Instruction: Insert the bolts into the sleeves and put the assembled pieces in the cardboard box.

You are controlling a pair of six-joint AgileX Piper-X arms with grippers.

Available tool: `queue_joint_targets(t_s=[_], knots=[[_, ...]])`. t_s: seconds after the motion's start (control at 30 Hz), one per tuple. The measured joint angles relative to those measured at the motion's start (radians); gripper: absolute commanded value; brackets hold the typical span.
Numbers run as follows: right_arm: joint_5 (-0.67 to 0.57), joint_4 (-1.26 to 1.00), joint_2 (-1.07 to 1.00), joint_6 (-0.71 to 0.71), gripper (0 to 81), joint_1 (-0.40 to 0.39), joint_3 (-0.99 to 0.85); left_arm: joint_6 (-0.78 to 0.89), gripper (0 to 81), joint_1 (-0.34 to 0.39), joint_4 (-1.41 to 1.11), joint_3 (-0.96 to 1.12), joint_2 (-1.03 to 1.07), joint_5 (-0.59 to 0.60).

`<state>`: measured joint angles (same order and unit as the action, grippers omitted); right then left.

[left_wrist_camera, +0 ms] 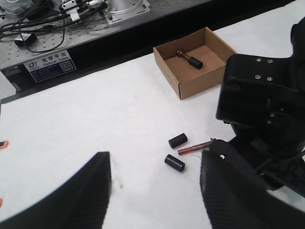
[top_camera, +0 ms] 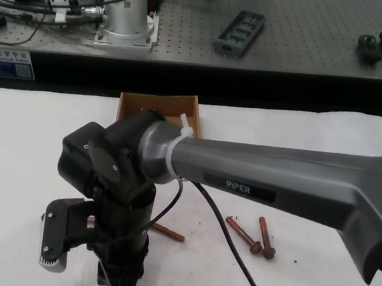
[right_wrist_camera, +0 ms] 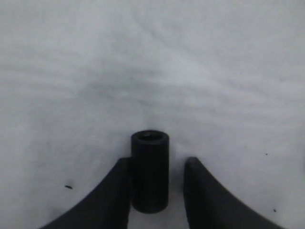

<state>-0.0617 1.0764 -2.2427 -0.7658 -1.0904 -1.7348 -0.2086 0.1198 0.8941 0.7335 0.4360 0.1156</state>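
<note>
A black sleeve lies on the white cloth between the fingers of my right gripper. The gripper is open: one finger touches the sleeve and a gap shows at the other. My right arm stretches across the bench with its wrist pointing down at the front left. My left gripper is open and holds nothing. Beyond it lie two more sleeves and a copper bolt. The cardboard box holds one assembled piece. Two bolts lie under the right arm.
The box stands at the cloth's far edge. Behind it runs a perforated metal bench with a metal column base, cables and a black tray. A black cable trails over the cloth near another bolt.
</note>
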Motion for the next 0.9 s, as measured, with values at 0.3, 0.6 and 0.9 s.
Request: queue_joint_targets(t_s=[0.3, 0.6, 0.9], knots=[[0.001, 0.000, 0.005, 0.052, 1.7, -0.003, 0.001, 0.000, 40.9, 0.000, 0.000, 0.000, 0.000, 0.000], [-0.093, -0.003, 0.104, 0.191, 1.6, 0.090, 0.034, 0.132, 40.9, 0.000, -0.070, 0.000, 0.038, 0.000], [-0.164, -0.156, 0.436, 0.279, 2.0, 0.205, 0.263, 0.166, 34.4, 0.042, -0.361, -0.132, 0.213, 0.076]])
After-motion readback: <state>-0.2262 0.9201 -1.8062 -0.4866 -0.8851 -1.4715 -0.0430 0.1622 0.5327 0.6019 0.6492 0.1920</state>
